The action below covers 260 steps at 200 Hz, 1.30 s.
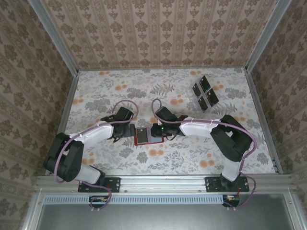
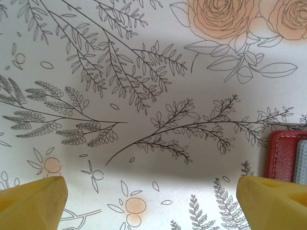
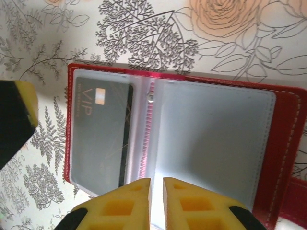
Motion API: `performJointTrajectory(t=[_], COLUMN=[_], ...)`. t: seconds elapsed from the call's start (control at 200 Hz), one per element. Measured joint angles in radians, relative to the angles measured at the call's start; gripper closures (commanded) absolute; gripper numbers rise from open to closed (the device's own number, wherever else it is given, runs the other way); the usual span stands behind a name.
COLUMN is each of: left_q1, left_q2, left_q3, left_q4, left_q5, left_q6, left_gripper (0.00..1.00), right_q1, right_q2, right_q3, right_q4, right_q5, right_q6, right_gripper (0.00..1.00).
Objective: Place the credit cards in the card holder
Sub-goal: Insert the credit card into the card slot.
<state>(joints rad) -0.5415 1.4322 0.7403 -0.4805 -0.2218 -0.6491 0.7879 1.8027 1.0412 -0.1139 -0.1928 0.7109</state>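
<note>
left fingers (image 2: 31, 203) spread beside wallet (image 1: 147, 136); right fingers (image 3: 120, 206) nearly pressed together at its sleeve. one card (image 3: 103, 129) pocketed; next, push it fully in.

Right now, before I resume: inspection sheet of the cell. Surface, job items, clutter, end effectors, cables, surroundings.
Surface: floral cloth, lying flat.
Job's things: red card holder lies open between the arms; one dark card sits in its clear pocket; four more cards lie in the clear tray, far right.
Clutter: nothing seen.
End effectors: left end effector open, over bare cloth beside the holder; right end effector has its fingers nearly together at the holder's edge, grip unclear.
Cables: purple cables loop above both wrists.
Surroundings: patterned walls on three sides; metal rail at the near edge.
</note>
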Motion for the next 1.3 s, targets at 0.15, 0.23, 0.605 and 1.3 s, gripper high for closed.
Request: performJointTrajectory(t=[0.15, 0.23, 0.605, 1.3], left_q1=[0.000, 0.000, 0.000, 0.000], left_q2=[0.013, 0.021, 0.035, 0.041], left_q3=[0.000, -0.001, -0.017, -0.027], left_q4=[0.010, 0.015, 0.032, 0.053], left_q5=[0.010, 0.014, 0.022, 0.035], left_q6=[0.000, 0.000, 0.000, 0.012], left_gripper=[0.00, 0.00, 0.00, 0.00], right_q1=[0.016, 0.022, 0.042, 0.057], right_q2=[0.002, 0.013, 0.097, 0.135], right_q3=[0.027, 0.047, 0.067, 0.112], right_q4=[-0.007, -0.006, -0.002, -0.005], right_q5=[0.000, 0.000, -0.002, -0.018], right_q6=[0.000, 0.000, 0.007, 0.018], right_gripper=[0.90, 0.91, 0.93, 0.86])
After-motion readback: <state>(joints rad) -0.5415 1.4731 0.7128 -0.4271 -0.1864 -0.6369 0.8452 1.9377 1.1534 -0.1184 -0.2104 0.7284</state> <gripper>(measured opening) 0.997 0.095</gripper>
